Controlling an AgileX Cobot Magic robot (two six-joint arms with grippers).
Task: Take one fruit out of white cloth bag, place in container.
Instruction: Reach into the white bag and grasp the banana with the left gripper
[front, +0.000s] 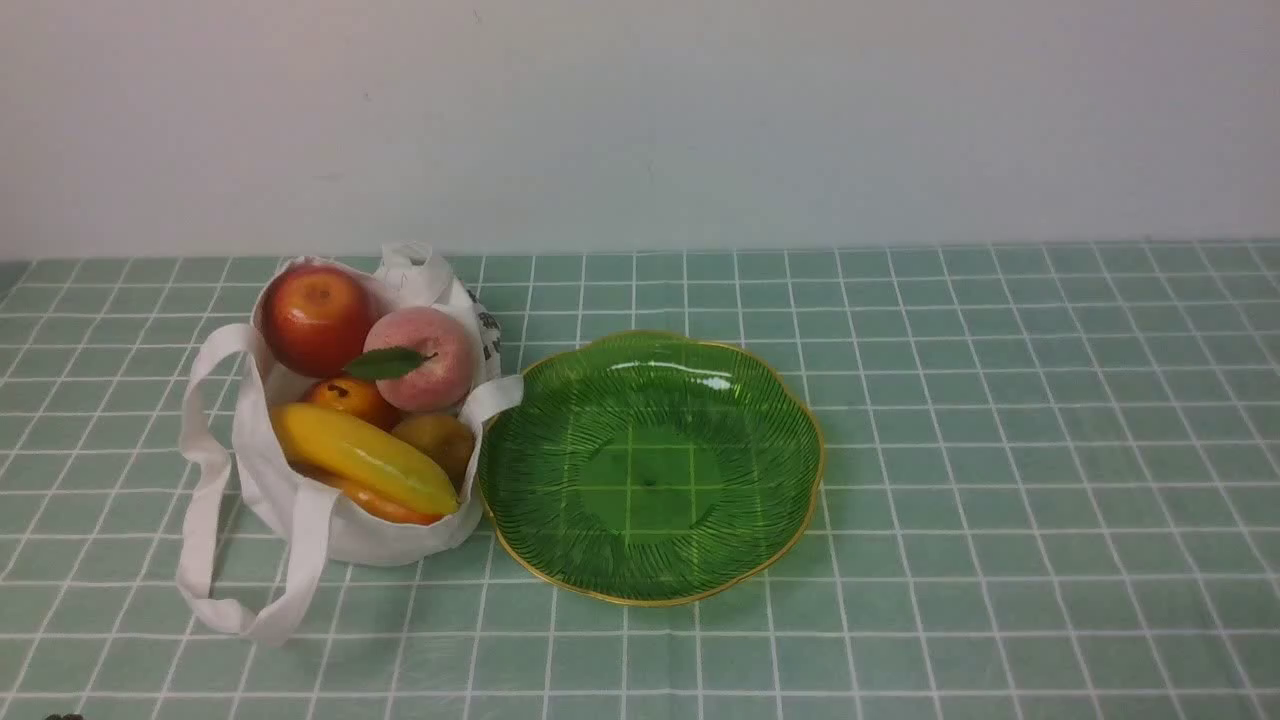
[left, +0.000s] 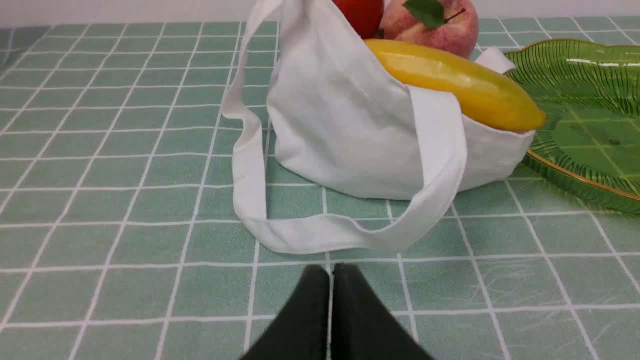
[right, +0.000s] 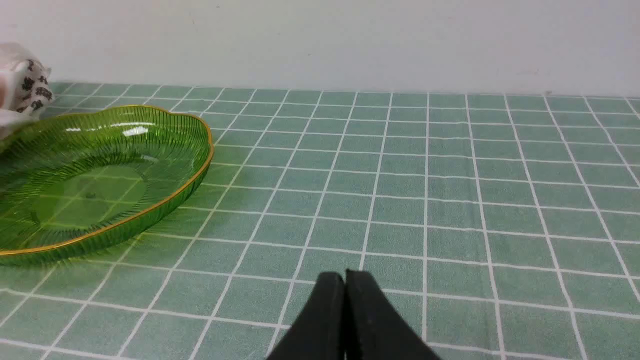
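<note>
nothing done yet: the banana (front: 365, 458) lies atop the white cloth bag (front: 370, 535), the green dish (front: 650, 465) bare. left gripper (left: 331, 272) and right gripper (right: 345, 280) both pressed together, holding nothing; the whole pick and place remains.

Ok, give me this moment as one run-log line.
banana: in bag, on top, ungrasped | dish: empty, beside bag | left gripper: jaws shut, facing bag | right gripper: jaws shut
</note>
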